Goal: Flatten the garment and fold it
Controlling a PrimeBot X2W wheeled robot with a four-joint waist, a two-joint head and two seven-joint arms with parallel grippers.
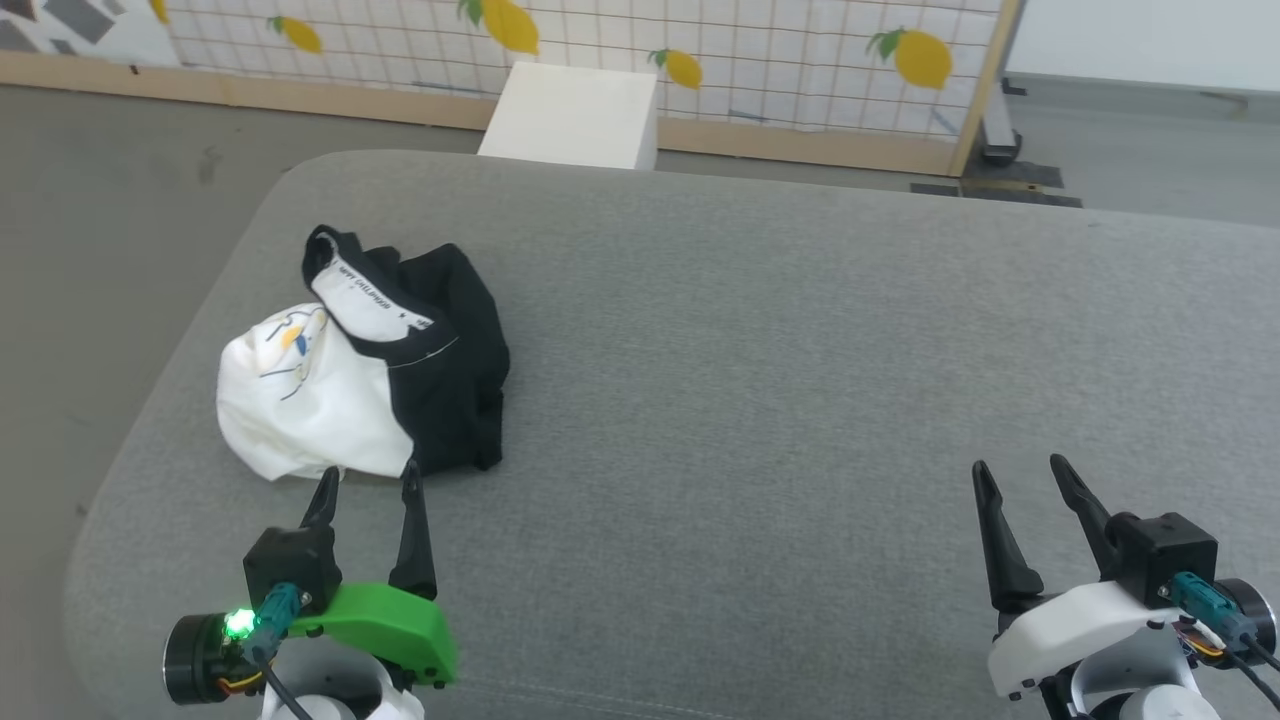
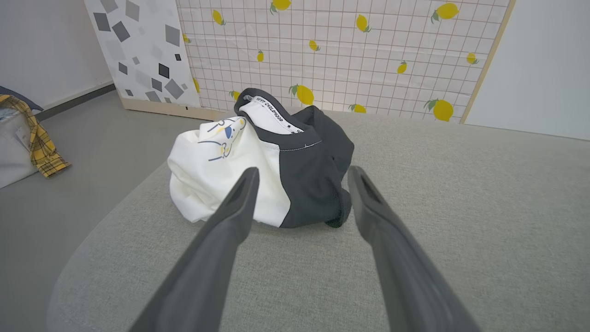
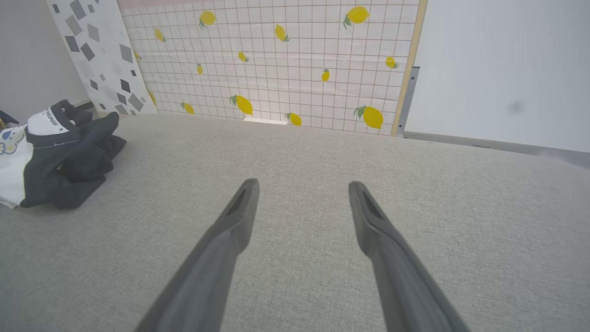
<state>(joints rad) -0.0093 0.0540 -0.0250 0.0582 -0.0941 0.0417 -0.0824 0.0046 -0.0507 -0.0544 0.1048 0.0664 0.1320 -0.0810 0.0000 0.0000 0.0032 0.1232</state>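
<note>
Right now the garment (image 1: 365, 355) lies in a crumpled heap on the left part of a big grey cushion (image 1: 780, 380), near its rounded left edge. Its white body faces the robot, with a little yellow and blue cartoon on it. The black sleeves are bunched up on the right side of the heap, and the white neck band with small letters pokes up at the back.

The left end effector (image 1: 369, 470) sits just in front of the heap. Its two dark fingers are spread wide apart, point at the near edge of the cloth and hold nothing. The right end effector (image 1: 1019, 462) is well apart from the garment, over bare cushion, also wide open and empty.

Behind the cushion stands a white box (image 1: 575, 115), and behind that a wall panel with lemons (image 1: 760, 60).
</note>
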